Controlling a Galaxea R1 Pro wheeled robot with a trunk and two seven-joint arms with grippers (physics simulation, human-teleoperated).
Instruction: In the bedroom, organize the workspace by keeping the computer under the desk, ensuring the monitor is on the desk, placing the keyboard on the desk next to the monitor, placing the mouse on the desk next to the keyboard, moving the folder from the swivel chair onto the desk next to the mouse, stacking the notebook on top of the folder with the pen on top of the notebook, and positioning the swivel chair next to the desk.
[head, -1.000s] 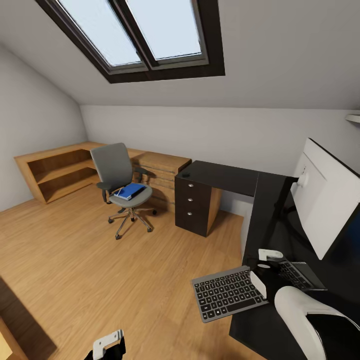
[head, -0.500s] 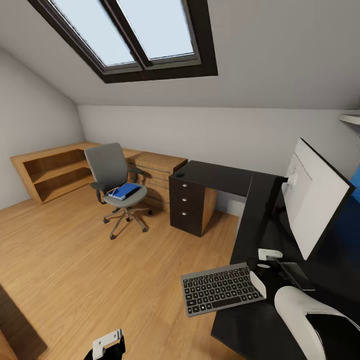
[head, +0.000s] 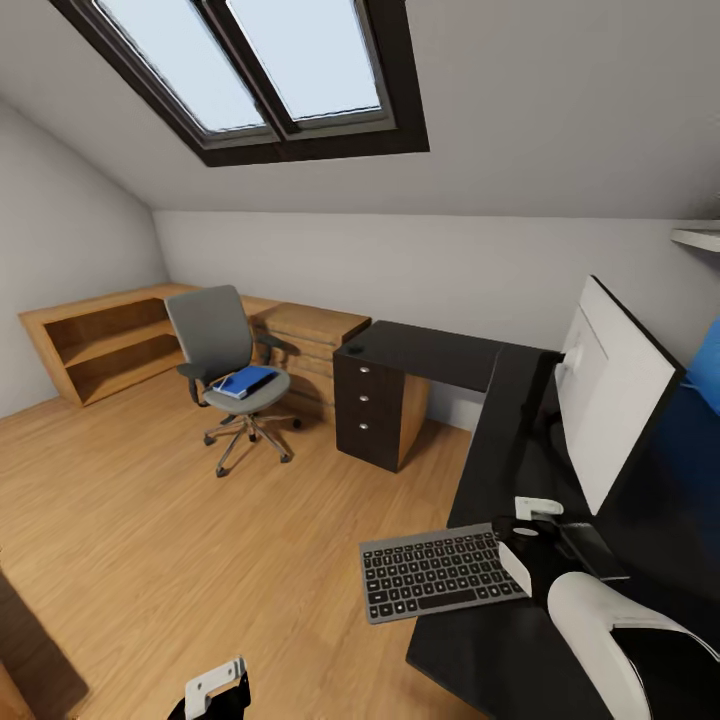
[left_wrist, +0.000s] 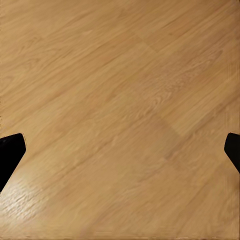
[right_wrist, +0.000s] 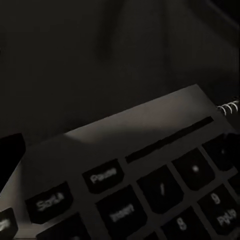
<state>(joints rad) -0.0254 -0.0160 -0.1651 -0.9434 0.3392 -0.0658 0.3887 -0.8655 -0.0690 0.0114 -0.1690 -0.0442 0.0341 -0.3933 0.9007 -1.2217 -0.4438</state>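
The silver-grey keyboard (head: 440, 573) is held up over the near edge of the black desk (head: 470, 360), its left end hanging over the floor. My right gripper (head: 527, 535) holds it by its right part; the right wrist view shows the keyboard's (right_wrist: 150, 185) corner keys between the spread fingers. The monitor (head: 610, 390) stands on the desk, white back towards me. A small dark mouse (head: 358, 349) sits on the far desk corner. The blue folder (head: 243, 381) rests on the swivel chair (head: 222, 345). My left gripper (head: 215, 690) hangs open over the floor (left_wrist: 120, 100). Computer and pen are out of view.
A black drawer unit (head: 375, 410) stands under the desk's far wing. Low wooden shelving (head: 110, 340) runs along the back wall behind the chair. A blue panel (head: 705, 375) rises behind the monitor. Wide wood floor (head: 150, 520) lies between me and the chair.
The whole picture has shifted: desk, chair and keyboard slid left, so the camera moved. Both grippers keep their places in the view.
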